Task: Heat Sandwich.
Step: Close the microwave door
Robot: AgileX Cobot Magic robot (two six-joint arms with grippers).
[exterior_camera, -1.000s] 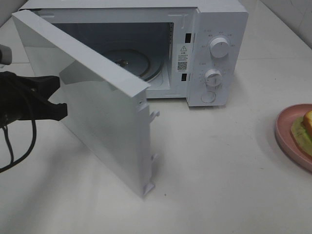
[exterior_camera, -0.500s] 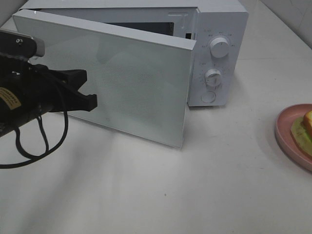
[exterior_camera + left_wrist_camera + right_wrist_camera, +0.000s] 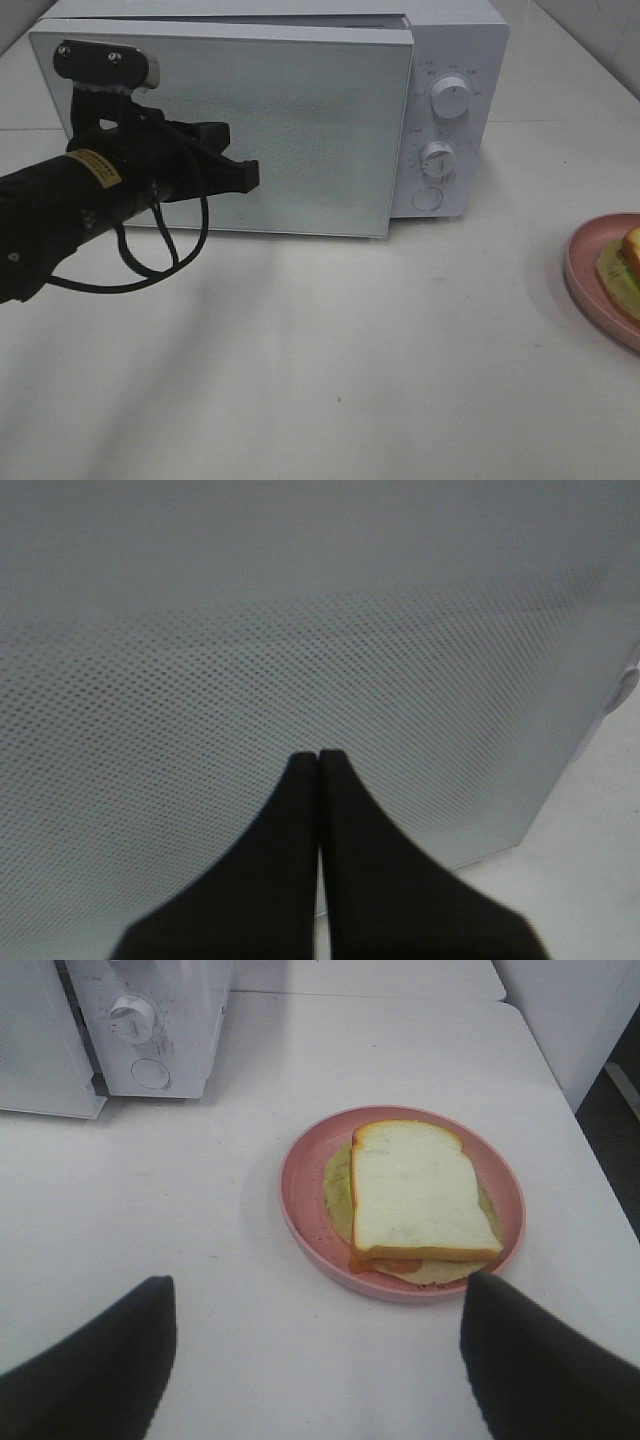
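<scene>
The sandwich lies flat on a round pink plate on the white table, well to the right of the microwave. In the high view only a sliver of it shows at the frame's right edge, on the plate's visible arc. From the right wrist camera its top slice of pale bread faces up, with an orange-yellow layer peeking out at one lower corner and a greenish layer spreading past the bread onto the plate. The slice is slightly longer than wide; its long axis runs from its rounded crust end, which points towards the back of the table, to its squarer end, which points towards the camera.

The right gripper hangs above the table just short of the plate, its two dark fingers spread wide, one on either side of the view. They touch neither plate nor sandwich; the sandwich sits ahead of the gap between them, nearer the finger on the plate's side.

The left gripper is far from the sandwich, in front of the microwave door. Its jaws are pressed together with nothing between them, tips at the dotted door panel; whether they touch it I cannot tell. The door looks almost closed, with a thin gap at its top edge. Two dials and a round button sit on the control panel.
</scene>
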